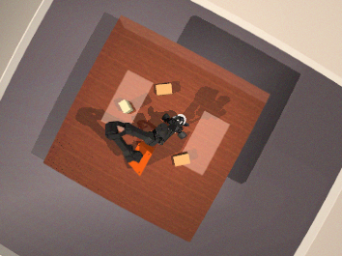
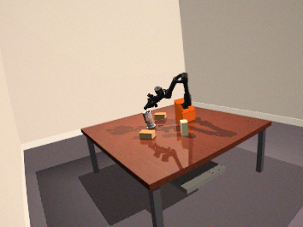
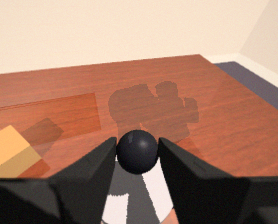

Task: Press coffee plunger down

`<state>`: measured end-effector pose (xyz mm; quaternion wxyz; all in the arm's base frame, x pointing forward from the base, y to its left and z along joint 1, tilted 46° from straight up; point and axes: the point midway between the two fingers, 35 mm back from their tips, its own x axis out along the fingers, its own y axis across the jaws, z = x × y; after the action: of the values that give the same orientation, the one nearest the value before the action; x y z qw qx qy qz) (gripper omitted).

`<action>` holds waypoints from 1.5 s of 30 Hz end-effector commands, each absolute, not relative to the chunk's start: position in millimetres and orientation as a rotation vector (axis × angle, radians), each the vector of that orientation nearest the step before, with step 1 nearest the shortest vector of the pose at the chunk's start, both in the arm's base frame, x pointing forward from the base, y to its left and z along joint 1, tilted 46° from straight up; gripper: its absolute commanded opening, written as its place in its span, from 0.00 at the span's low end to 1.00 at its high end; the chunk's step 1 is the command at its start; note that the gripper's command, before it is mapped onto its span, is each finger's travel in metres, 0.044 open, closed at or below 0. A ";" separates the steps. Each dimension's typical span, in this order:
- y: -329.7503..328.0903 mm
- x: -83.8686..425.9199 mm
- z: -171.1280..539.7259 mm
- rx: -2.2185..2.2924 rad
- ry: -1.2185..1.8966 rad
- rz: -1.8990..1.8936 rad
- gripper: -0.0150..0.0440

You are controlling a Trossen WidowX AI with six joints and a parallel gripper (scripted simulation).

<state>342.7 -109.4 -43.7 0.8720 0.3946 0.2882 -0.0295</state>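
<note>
Jaws clenched on black plunger knob (image 3: 137,151), one finger (image 3: 95,167) each side, touching. Press (image 2: 150,120) w/ white lid sits directly below, near table (image 2: 205,142) centre, btwn two tan blocks (image 2: 147,134). In exterior view press looks slightly tilted; can't confirm.

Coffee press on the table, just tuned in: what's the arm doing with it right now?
The gripper is shut on the plunger knob, a dark ball pinched between both fingers, above the press's white lid. In the exterior view the arm reaches down from its orange base to the coffee press, which looks tilted. Three tan blocks sit nearby, untouched.
</note>
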 end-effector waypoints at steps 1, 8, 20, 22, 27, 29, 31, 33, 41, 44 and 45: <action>-103.5 342.0 -49.3 0.839 0.628 -0.049 0.47; -104.3 343.6 -49.7 0.839 0.628 -0.049 0.47; -105.4 345.5 -50.4 0.839 0.627 -0.049 0.47; -106.0 345.7 -50.0 0.839 0.627 -0.049 0.47; -105.9 346.5 -50.8 0.839 0.627 -0.049 0.47; -108.9 346.6 -47.9 0.833 0.615 -0.054 0.47; -108.9 346.6 -47.9 0.833 0.615 -0.054 0.47; -108.9 346.6 -47.9 0.833 0.615 -0.054 0.47; -108.9 346.6 -47.9 0.833 0.615 -0.054 0.70; -108.9 346.6 -47.9 0.833 0.615 -0.054 0.83; -108.9 346.6 -47.9 0.833 0.615 -0.054 0.87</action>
<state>346.8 -108.5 -47.4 0.8680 0.3999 0.2933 -0.0242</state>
